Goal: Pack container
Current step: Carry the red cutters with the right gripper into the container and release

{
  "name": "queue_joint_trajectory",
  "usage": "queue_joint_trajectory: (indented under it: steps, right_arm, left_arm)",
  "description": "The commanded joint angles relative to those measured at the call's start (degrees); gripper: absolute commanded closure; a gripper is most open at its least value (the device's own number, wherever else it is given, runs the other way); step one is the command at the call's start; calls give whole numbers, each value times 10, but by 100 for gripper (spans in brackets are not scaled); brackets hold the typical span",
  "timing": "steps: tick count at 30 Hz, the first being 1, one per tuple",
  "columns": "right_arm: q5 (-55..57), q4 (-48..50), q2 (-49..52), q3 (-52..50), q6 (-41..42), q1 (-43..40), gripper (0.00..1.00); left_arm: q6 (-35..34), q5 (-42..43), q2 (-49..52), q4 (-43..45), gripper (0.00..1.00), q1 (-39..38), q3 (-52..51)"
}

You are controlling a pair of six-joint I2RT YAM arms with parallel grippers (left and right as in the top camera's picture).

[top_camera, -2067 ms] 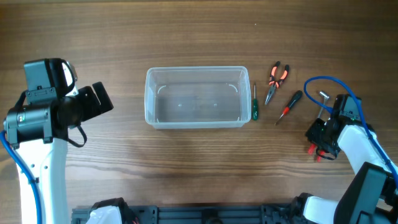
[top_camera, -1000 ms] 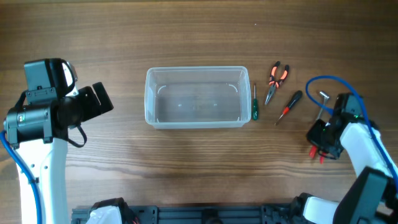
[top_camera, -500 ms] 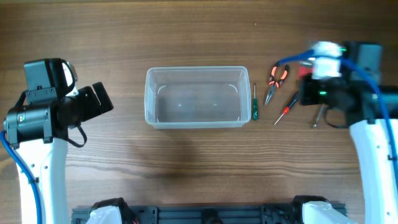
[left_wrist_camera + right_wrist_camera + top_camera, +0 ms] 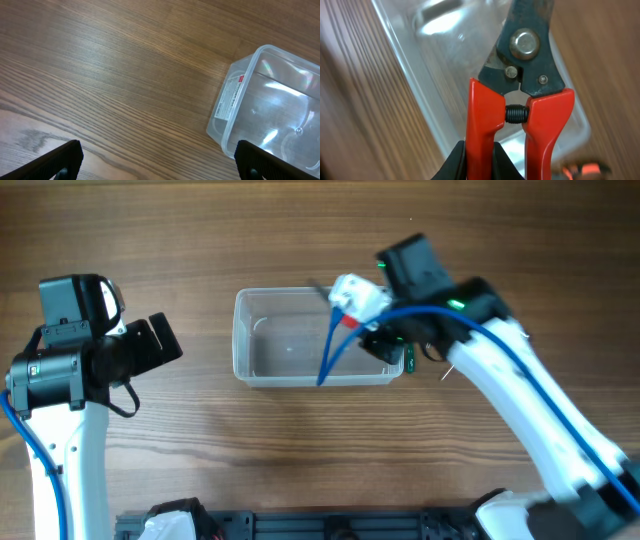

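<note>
Red-handled cutters [image 4: 530,80] clamped at one handle by right fingers [image 4: 454,161], held over container [image 4: 238,340]. Container judged light, thin-walled, easily slid; rim best taken. Left fingers [image 4: 55,162] spread wide, empty.

The only lettering in view is on a white rectangular label [image 4: 229,97] stuck to the outer end wall of the clear container [image 4: 218,134], seen from the left wrist camera. It has a small red block in its top corner and several lines of fine dark print beneath, all too small to read. On the red-handled pliers [image 4: 530,55] close to the right wrist camera, neither the dark steel head nor the handles show any legible brand, number or mark.
</note>
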Motion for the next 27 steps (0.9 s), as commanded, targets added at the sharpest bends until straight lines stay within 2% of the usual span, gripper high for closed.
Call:
queue_joint_trajectory:
  steps: [1,10,18,20,21,26,27]
  right_arm:
    - [-5,32,66,9,-97,8,96]
    - [-78,87,173,9,-97,9,96]
    - [-81,103,251,9,-64,9,95]
    - [-80,106,256,9,-52,9,88]
    - [-80,107,257,9,-48,9,79]
    - [-80,111,257,9,-32,9,63]
    - [-79,111,257,9,-22,9,55]
  left_arm:
    - [-10,1,1,-2,0,3,8]
    - [-10,1,1,-1,0,3,8]
    - [-10,1,1,-1,0,3,8]
    - [-10,1,1,-1,0,3,8]
    - [-10,1,1,-1,0,3,8]
    - [-10,1,1,-1,0,3,8]
    - [-10,1,1,-2,0,3,8]
